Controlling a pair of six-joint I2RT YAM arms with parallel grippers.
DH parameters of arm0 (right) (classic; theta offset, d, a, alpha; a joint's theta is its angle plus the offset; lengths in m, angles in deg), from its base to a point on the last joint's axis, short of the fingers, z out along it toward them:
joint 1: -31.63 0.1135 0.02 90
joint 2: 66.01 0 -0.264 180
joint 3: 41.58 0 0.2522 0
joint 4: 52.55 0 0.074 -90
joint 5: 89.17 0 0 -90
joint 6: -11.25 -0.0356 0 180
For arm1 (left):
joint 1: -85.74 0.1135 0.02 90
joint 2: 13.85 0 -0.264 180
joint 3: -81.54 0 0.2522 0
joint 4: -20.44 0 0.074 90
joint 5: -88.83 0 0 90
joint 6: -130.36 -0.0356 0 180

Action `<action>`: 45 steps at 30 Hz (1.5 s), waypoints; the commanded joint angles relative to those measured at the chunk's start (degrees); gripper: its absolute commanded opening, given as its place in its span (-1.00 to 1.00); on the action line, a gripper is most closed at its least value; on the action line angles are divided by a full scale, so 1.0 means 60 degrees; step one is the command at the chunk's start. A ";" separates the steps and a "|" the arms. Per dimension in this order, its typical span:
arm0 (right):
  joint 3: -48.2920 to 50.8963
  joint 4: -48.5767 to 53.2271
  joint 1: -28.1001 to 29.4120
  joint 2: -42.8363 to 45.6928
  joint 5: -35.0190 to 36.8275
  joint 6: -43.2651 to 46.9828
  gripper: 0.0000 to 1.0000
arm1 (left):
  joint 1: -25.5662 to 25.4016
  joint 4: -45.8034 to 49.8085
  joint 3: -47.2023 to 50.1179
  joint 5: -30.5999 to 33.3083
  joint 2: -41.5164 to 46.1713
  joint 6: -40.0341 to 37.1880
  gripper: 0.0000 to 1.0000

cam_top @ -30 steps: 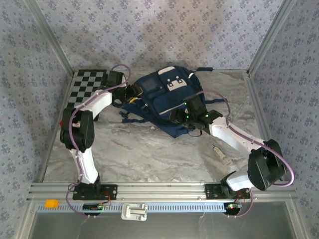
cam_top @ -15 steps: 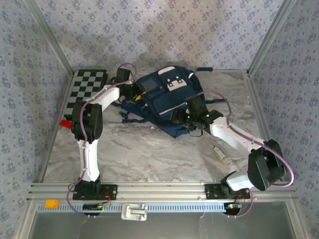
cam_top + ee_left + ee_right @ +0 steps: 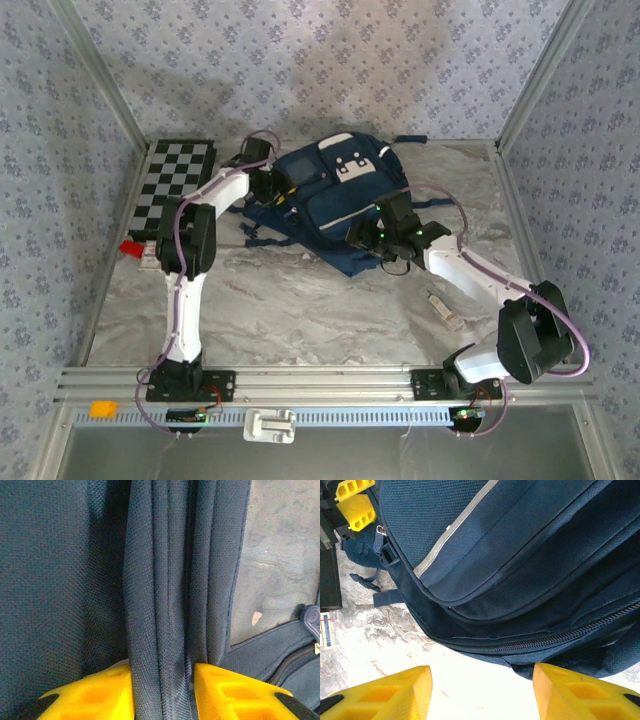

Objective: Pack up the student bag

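- Step in hand, as judged: opening the bag (image 3: 335, 195), which lies flat at upper centre of the top view. The task looks barely begun.
- Left gripper (image 3: 162, 674), at the bag's upper-left edge, pinches a fold of navy fabric between its pads.
- Right gripper (image 3: 481, 674) hovers at the bag's lower-right edge, jaws apart and empty.
- Next move likely calls for drawing the closed zipper (image 3: 545, 637) open while the fold is held.
- Bottle (image 3: 443, 308) lies right of centre, apart from the bag; checkerboard (image 3: 175, 170) at upper left.
- Loose straps (image 3: 262, 232) could snag.

The left arm (image 3: 180, 320) and right arm (image 3: 470, 272) have white links, black joints, looping purple cables (image 3: 437, 190) and yellow jaws.
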 commanded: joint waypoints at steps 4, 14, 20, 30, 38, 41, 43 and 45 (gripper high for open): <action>0.0110 -0.0044 -0.0108 0.0185 -0.0112 -0.0102 0.13 | -0.0358 0.0310 -0.0423 0.0587 -0.0376 0.0533 -0.50; 0.0188 -0.0128 -0.0408 0.0008 -0.0258 0.0065 0.13 | -0.0533 -0.0170 -0.0023 0.0660 0.0186 0.1190 -1.00; -0.0222 -0.0428 -0.0672 -0.0779 -0.0468 0.0407 0.13 | -0.0626 -0.0620 0.1034 0.0489 0.1148 0.1701 -1.00; -0.2739 0.0145 -0.1873 -0.2902 -0.0426 0.1928 0.18 | -0.0728 -0.2175 0.4398 0.0118 0.3576 0.2951 -1.00; -0.4732 0.3410 -0.0712 -0.2890 0.1972 0.2309 0.35 | -0.1049 -0.3230 0.5329 0.0066 0.4445 0.4199 -1.00; -0.4673 0.4457 -0.0190 -0.2301 0.2656 0.2133 0.41 | -0.1090 -0.3490 0.5439 0.0081 0.4707 0.4535 -1.00; -0.4667 0.5024 0.0073 -0.2018 0.2676 0.2131 0.43 | -0.1145 -0.3518 0.5459 0.0118 0.4866 0.4634 -1.00; -0.4756 0.5474 0.0468 -0.1852 0.2600 0.2016 0.43 | -0.1193 -0.3614 0.5505 0.0104 0.4973 0.4794 -1.00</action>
